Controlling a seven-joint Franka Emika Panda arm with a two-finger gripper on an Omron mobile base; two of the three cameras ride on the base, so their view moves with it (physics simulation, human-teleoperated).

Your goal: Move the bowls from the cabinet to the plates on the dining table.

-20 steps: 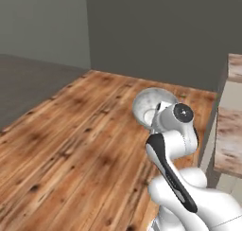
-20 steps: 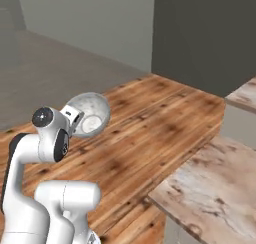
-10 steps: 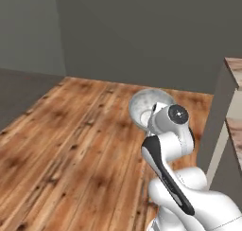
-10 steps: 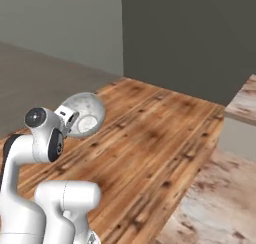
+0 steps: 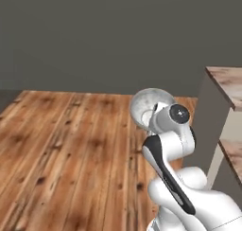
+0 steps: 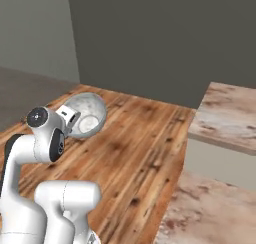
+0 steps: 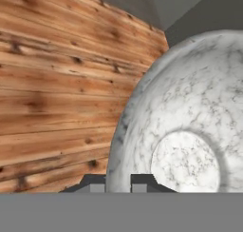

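Currently, a bowl (image 5: 150,106) is held by its rim in the clenched gripper (image 7: 118,181), carried tilted on its side above the wood floor (image 5: 66,149). From the fingertips (image 7: 141,179), the bowl's stone-look inside extends toward two o'clock; no plate is seen nearby.

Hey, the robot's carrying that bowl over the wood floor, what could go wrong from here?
The pincer seems to pinch the bowl by its rim alone, so it could slip or swing while the base drives. It hangs above the bare wood floor, so a drop might break it. The marble counter stands close; a wide swing could clip it.
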